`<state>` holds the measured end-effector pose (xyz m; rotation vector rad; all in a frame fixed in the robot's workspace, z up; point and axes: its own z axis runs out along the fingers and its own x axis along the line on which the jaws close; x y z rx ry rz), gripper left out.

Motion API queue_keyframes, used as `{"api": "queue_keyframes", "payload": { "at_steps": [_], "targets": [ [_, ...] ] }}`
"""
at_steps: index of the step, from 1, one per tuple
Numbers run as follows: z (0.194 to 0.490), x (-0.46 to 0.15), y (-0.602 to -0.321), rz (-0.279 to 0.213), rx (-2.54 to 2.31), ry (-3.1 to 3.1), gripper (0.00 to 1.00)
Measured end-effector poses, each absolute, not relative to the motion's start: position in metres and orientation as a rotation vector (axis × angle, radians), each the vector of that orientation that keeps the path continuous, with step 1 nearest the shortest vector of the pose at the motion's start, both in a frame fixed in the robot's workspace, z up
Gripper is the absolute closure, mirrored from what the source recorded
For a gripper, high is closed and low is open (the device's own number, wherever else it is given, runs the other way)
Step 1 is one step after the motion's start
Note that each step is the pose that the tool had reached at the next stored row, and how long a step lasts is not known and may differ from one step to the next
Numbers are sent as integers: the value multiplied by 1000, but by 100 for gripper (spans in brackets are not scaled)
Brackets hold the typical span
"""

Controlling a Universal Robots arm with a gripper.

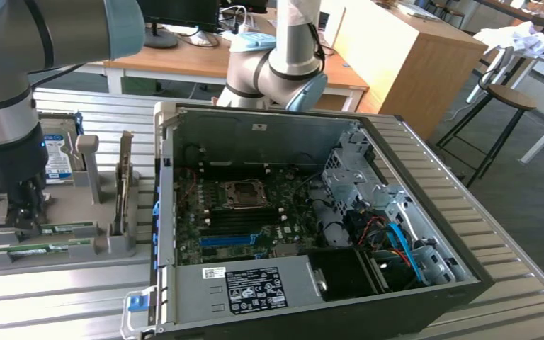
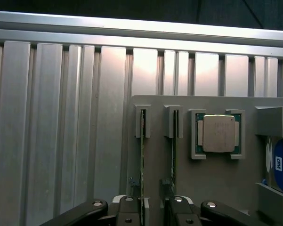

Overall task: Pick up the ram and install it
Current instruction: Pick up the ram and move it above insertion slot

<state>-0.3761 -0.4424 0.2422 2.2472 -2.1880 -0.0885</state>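
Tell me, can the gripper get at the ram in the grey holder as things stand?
Probably yes. The gripper hangs open just above the holder, close to the ram, which stands on edge in its slot with nothing covering it.

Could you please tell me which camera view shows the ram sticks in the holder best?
The exterior view: both ram sticks show their long green faces with pale stickers, lying in the grey holder. The wrist view sees them edge-on, as thin green lines in their slots.
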Motion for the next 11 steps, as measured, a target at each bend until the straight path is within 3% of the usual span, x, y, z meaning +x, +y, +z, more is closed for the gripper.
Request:
{"api": "queue_keyframes", "payload": {
  "at_steps": [11],
  "targets": [
    [231, -376, -442, -89, 2247, -2188, 70]
  ]
}}
